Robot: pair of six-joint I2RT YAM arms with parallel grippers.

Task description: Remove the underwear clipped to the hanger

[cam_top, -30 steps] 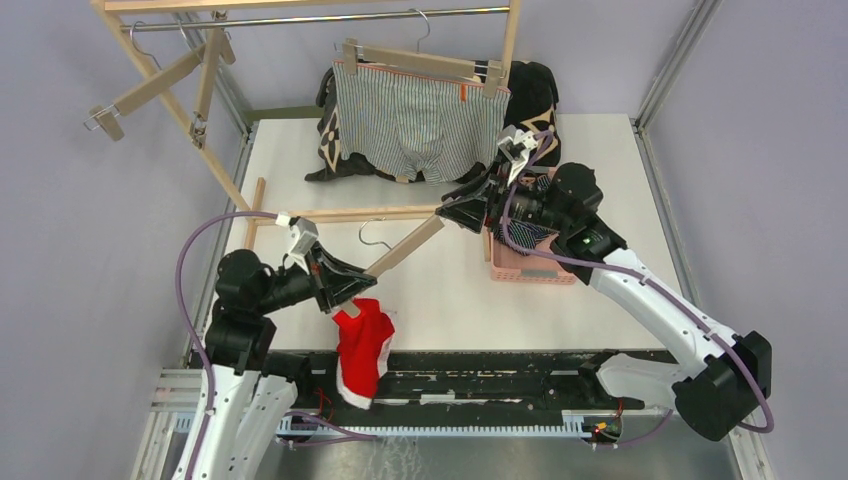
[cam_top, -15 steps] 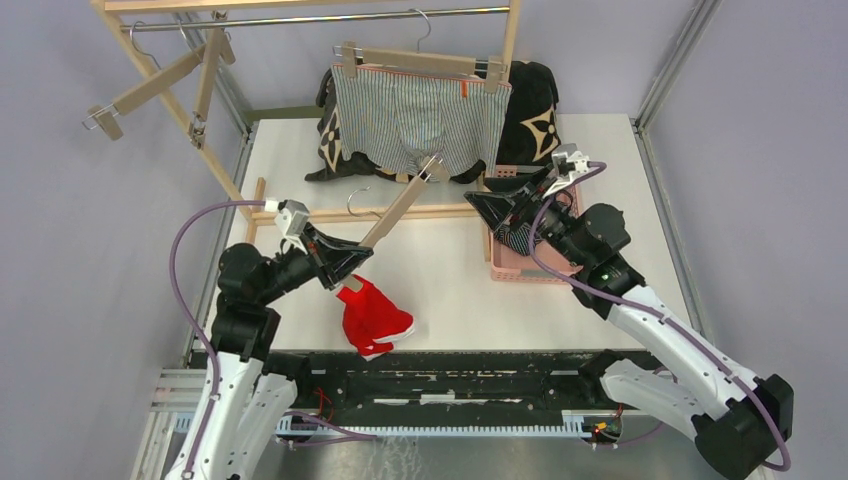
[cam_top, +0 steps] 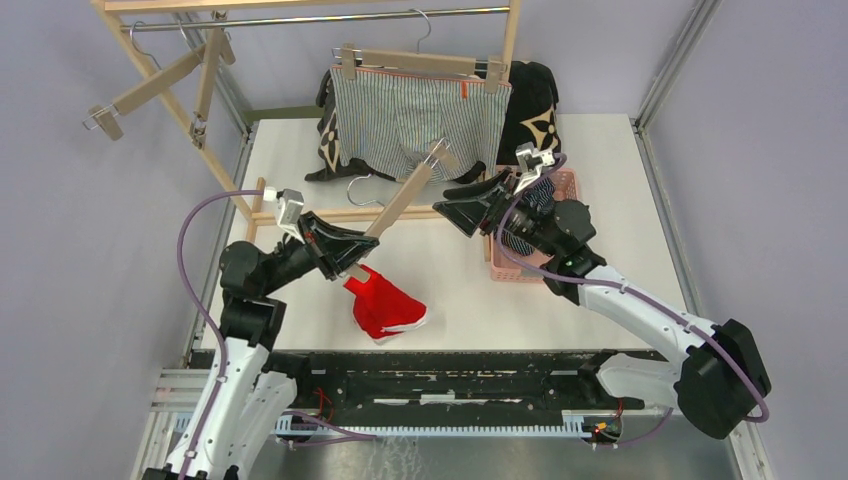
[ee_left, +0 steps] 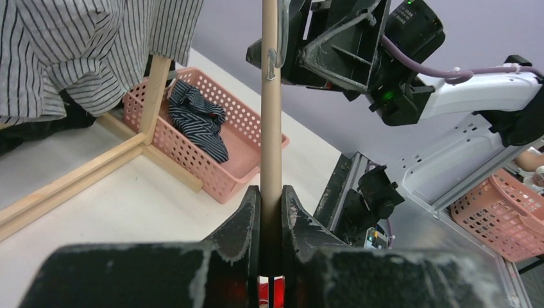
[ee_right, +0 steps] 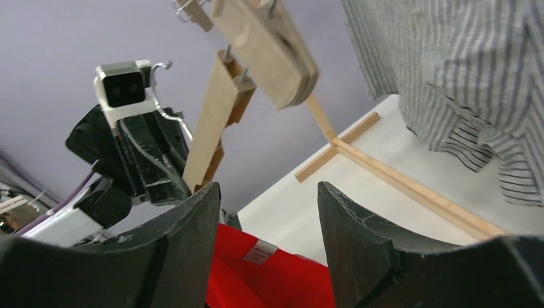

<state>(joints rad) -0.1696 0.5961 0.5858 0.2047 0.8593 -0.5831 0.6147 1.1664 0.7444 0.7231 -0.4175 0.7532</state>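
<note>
My left gripper [cam_top: 345, 258] is shut on the bar of a wooden clip hanger [cam_top: 400, 205], which slants up to the right; the left wrist view shows the bar [ee_left: 271, 128] pinched between the jaws. The red underwear [cam_top: 388, 308] hangs from the hanger's lower end and is in the air above the table. The clip at the upper end [cam_top: 438, 152] is empty. My right gripper [cam_top: 452, 212] is open just right of the bar, with nothing between its jaws [ee_right: 266, 192]; the red underwear [ee_right: 276, 276] lies beyond them. Grey-and-white pinstriped underwear [cam_top: 415, 115] is clipped to a hanger on the rack. Navy striped underwear [cam_top: 520, 228] lies in the pink basket [cam_top: 530, 272].
A wooden rack with a metal rail [cam_top: 300, 18] spans the back, and its base bar [cam_top: 330, 213] crosses the table. An empty hanger [cam_top: 150, 85] hangs at its left. A black floral cushion [cam_top: 532, 112] sits behind the pinstriped pair.
My left gripper swung the hanger's free end up and back, and the red underwear moved from over the table's front edge to above the table top. My right gripper opened wider and now sits left of the basket.
</note>
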